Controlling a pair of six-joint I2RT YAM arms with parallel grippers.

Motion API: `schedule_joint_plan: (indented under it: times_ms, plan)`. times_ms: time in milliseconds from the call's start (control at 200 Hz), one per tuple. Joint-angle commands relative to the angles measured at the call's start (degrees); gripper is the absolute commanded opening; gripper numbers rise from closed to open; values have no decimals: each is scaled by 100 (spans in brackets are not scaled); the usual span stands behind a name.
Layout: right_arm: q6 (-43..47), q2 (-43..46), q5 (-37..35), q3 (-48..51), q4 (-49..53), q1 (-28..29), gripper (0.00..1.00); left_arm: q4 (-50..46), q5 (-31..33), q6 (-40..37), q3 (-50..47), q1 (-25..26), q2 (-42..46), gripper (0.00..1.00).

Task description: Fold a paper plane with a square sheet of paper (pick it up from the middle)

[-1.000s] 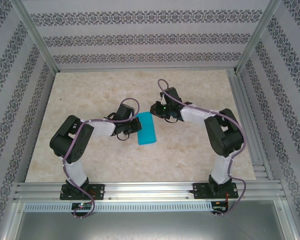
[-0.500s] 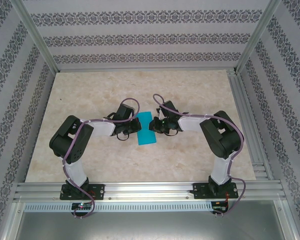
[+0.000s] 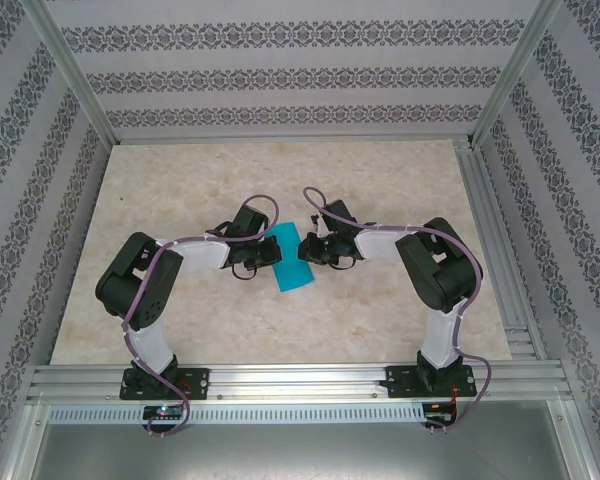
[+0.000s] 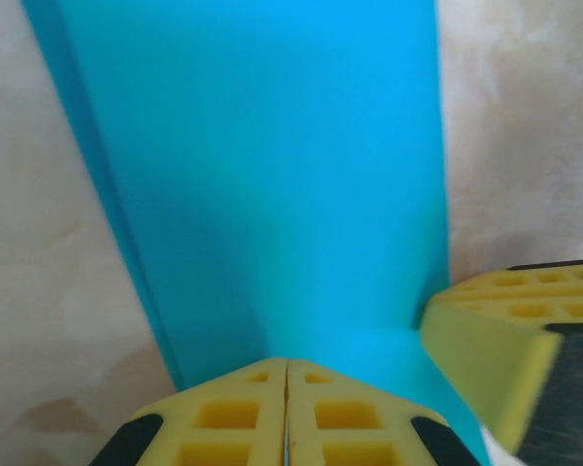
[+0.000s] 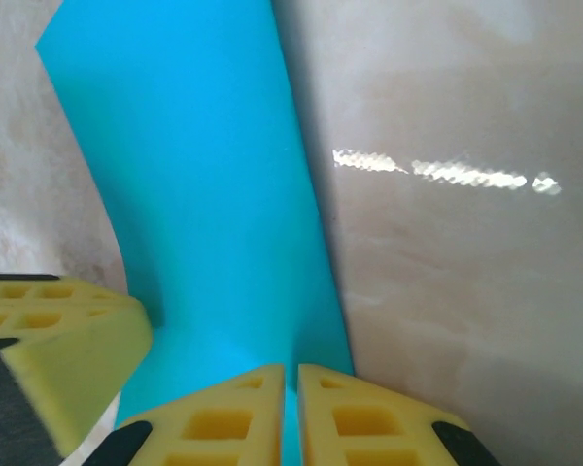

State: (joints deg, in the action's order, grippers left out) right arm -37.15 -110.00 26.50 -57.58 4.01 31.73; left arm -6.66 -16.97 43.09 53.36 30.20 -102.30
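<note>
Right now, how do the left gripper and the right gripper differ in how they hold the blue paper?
The left gripper reaches the blue paper from its left edge in the overhead view; the right gripper from its right edge. The left gripper's pads press flush together, while the right gripper's leave a thin slit with blue in it. Both have yellow pads shut on the paper.

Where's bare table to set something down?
Free: the far strip of table under the back wall; the near middle between the left arm's base and the right arm's base. Crowded: centre, where the left gripper and right gripper pinch the blue paper.
</note>
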Motion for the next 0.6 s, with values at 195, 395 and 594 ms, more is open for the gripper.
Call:
schedule_joint_plan:
  times_ms: [195,395,594]
  plan:
    - [562,83,285,461,151,71,14,28,-259,-68,846,57,-320,11]
    - [490,75,354,533,21,71,13,157,-496,-90,1327,59,-916,10]
    - [404,71,338,580,-67,40,14,561,-727,-78,1548,35,-1231,9]
